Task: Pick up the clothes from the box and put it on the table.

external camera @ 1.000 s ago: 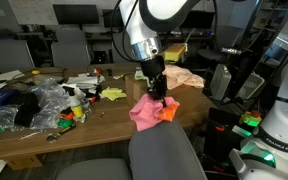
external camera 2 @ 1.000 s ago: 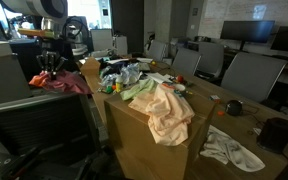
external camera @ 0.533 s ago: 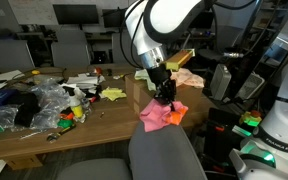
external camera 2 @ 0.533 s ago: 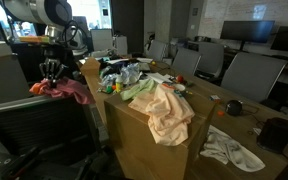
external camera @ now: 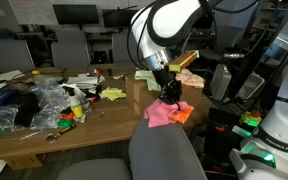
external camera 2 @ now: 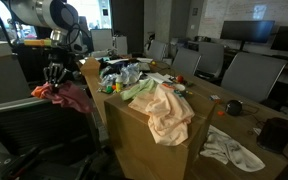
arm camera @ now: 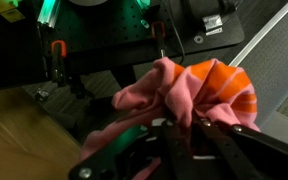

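Here the end effector (external camera: 169, 96) pinches the pink cloth (external camera: 162, 114), which hangs just beneath it.

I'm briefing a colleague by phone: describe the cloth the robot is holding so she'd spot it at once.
Find the long wooden table; by its edge the gripper hangs. Bunched in it is the pink cloth, with an orange patch, unlike the pale peach garment draped over the box.
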`<state>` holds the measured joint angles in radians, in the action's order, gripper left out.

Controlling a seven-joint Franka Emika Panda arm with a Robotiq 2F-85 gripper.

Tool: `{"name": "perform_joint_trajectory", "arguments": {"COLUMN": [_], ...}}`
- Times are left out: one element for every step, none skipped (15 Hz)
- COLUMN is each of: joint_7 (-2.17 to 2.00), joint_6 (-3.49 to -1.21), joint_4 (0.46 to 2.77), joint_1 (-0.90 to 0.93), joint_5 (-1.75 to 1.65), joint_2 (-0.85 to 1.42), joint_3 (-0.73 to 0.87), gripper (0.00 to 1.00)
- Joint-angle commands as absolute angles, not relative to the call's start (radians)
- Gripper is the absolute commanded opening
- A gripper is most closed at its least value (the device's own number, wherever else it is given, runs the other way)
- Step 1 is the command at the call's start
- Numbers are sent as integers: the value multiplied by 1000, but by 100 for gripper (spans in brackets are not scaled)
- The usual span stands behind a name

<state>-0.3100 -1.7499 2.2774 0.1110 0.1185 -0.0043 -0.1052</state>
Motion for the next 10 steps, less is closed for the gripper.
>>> {"name": "perform_joint_trajectory", "arguments": {"joint_7": [-329, -332, -337, -342, -346, -351, -356, -360, -363, -366], "joint_6": [-1733, -1734, -1735, -1734, -1737, -1736, -1734, -1733, -1731, -1731], "joint_4": [2292, 2293, 2293, 2293, 2292, 2292, 2290, 2289, 2287, 2287], "joint_1": [108, 109, 109, 110, 110, 110, 109, 109, 108, 108], "joint_5": [120, 118, 114, 113, 112, 110, 110, 111, 113, 113], "joint_2": [-35, -34, -35, -36, -35, -34, -32, -31, -31, -31], "joint_3": [-104, -105, -106, -106, -106, -106, -106, -105, -105, -104], "gripper": [5, 11, 40, 40, 47, 54, 62, 70, 77, 85]}}
